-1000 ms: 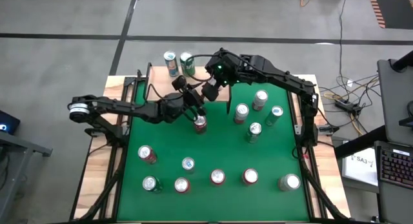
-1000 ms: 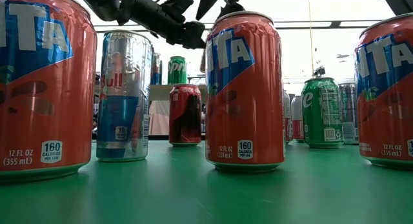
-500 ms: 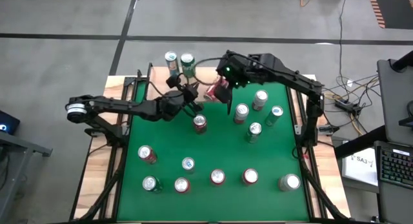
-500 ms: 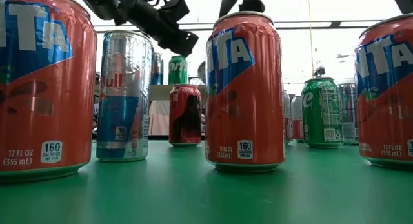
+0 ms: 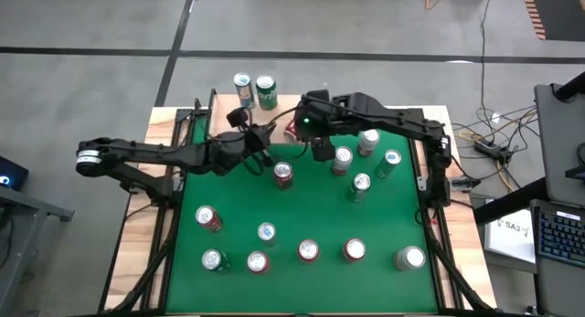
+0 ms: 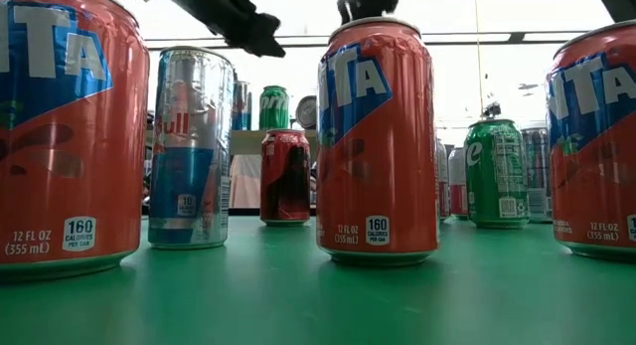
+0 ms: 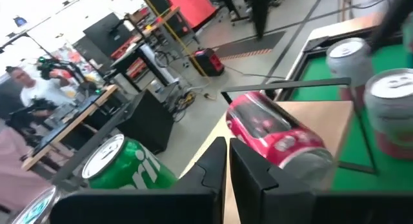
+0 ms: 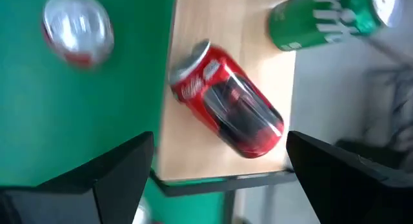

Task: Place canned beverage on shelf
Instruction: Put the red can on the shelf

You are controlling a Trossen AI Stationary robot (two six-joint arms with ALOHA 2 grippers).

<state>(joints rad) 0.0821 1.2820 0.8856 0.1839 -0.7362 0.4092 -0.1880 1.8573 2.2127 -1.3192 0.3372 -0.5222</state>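
Red Coca-Cola can lying on its side on the shelf.
Right gripper hangs above it, jaws wide; left gripper nearby, jaws closed, empty.

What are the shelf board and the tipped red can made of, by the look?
Shelf: light wood or wood laminate, matte, pale tan with faint grain; thin dark legs, probably metal. Red can: likely aluminium, glossy printed red wall with highlights and a bare silver rim and lid; it lies on its side on the board.
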